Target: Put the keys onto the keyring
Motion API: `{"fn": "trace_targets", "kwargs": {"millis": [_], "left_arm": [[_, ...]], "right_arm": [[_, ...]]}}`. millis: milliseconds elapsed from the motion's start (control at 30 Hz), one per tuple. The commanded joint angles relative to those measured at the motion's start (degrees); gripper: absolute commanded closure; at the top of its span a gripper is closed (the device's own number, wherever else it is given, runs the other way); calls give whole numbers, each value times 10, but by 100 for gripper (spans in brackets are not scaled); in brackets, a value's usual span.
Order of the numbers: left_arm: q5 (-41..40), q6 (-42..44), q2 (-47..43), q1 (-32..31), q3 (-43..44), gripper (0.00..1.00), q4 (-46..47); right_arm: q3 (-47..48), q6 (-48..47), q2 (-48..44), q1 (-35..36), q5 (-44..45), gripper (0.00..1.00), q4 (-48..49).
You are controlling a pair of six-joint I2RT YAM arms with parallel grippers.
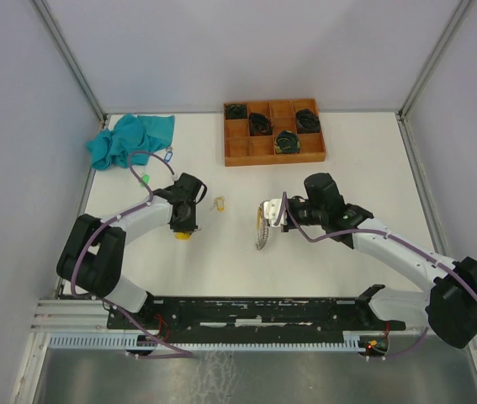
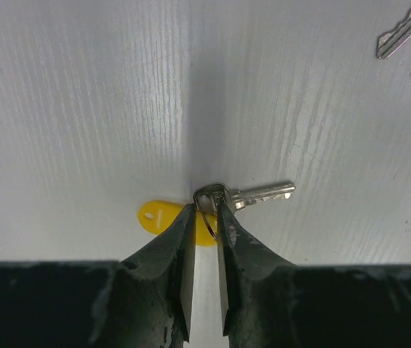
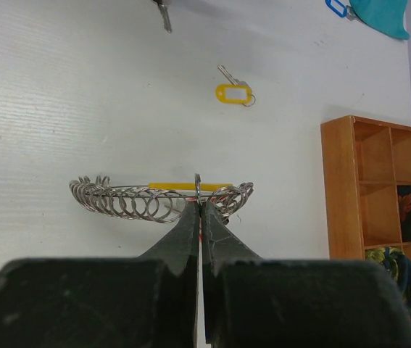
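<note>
Near the bench's [image 1: 221,261] middle, the left gripper's [image 2: 206,211] jaws stood narrowly parted around the yellow-tagged key's [image 2: 263,193] ring; the right gripper [image 3: 200,206] pinched the keyring [image 3: 118,199] tight.

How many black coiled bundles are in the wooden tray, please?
4 black coiled bundles: rear left corner of the wooden tray, just right of it, rear right corner, and front row right of centre. None seems hidden.

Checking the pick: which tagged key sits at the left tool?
The yellow-tagged key with its ring between the left tool's tips; the other tagged keys lie apart from it.
</note>
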Motion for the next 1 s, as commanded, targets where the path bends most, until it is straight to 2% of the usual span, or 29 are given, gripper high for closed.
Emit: {"fn": "trace_targets", "kwargs": {"millis": [0,233,400,567,633,833,967], "left_arm": [[-1,-25,-6,1,6,78,8],[19,-12,-42,0,4,97,15],[62,0,-78,-3,-7,97,63],[73,9,-96,-43,-23,97,136],[53,18,-109,-72,-39,97,183],[1,71,-177,-132,-139,97,412],[-11,92,-182,-153,-206,97,567]], "right_arm": [[1,2,-18,2,0,99,31],[1,0,-25,2,3,99,25],[1,-2,-31,2,8,99,20],[0,-2,-34,2,7,99,19],[-1,-2,-35,2,7,99,20],[-3,-2,-37,2,14,99,20],[-3,-2,-36,2,20,99,20]]}}
